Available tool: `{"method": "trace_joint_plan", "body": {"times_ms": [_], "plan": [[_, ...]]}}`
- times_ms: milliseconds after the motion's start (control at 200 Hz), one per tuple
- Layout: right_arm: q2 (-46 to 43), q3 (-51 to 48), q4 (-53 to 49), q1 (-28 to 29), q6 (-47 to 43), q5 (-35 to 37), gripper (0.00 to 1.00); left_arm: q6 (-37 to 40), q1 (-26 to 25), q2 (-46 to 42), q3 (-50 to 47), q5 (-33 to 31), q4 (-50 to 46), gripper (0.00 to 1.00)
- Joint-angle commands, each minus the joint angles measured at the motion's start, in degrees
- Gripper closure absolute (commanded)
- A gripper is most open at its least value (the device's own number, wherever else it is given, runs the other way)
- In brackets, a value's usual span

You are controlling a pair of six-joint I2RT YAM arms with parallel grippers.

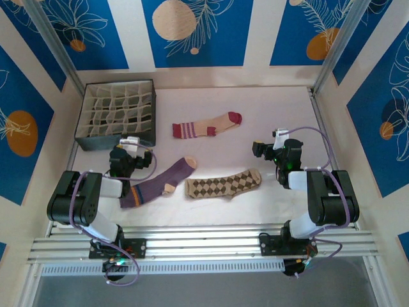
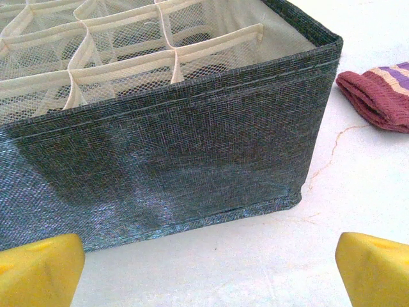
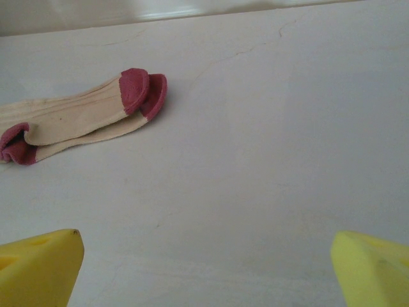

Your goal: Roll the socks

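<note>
Three socks are spread flat and unrolled on the pale surface [image 1: 281,102]. The purple sock [image 1: 156,182] is found at the near left, the argyle sock [image 1: 223,184] just to its right, and the tan sock [image 1: 208,126] with the red toe farther back, in the middle.

Nothing is held. The left pincer [image 1: 130,148] is seen with its fingers wide apart, facing the wall of the divided box [image 2: 160,147]. The right pincer [image 3: 204,272] is likewise spread wide over bare surface, well apart from the tan sock's toe.

No roll is judged to be started. For a tidy roll, one end of a sock should probably be pinned by one pincer. The toe can then be caught by the other and turned over itself toward the cuff, with the fabric kept flat. The purple sock is nearest the left pincer.

Open room is offered at the right and toward the back. The box at the back left is to be avoided.
</note>
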Motion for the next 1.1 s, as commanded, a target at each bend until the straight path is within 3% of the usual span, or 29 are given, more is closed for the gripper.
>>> {"method": "trace_joint_plan", "body": {"times_ms": [0,160,285,475,565,705,810,925,1095], "plan": [[0.59,-0.60,2.37,-0.02,0.19,0.41,0.01,-0.74,0.73,0.07,1.02,0.79,0.83,0.00],[-1.77,0.57,-1.67,0.46,0.93,3.65,0.01,0.41,0.78,-0.29,0.64,4.33,1.31,0.00],[-6.77,8.27,-20.77,1.34,2.46,4.85,0.01,0.41,0.82,-2.50,1.28,4.48,-1.58,0.01],[-10.25,16.50,-38.89,3.24,10.28,4.71,0.05,0.13,0.73,-12.17,5.50,4.88,-17.37,0.03],[-10.35,20.66,-48.51,5.48,13.90,5.23,0.11,-3.84,0.80,-16.54,9.96,6.47,-28.50,0.11],[-10.64,23.99,-61.52,10.84,19.74,5.69,0.23,-8.62,-0.98,-19.65,16.64,17.99,-42.59,0.32],[-12.72,22.32,-66.84,16.85,23.14,7.56,0.29,-10.30,-6.24,-19.85,19.47,19.01,-51.58,0.43],[-16.27,19.29,-71.60,23.59,27.13,11.17,0.45,-10.05,-16.09,-19.02,19.50,15.99,-57.07,0.51],[-21.03,11.47,-71.84,27.54,33.24,11.69,0.69,-14.80,-30.37,-13.41,16.24,12.86,-53.08,0.64]]}}
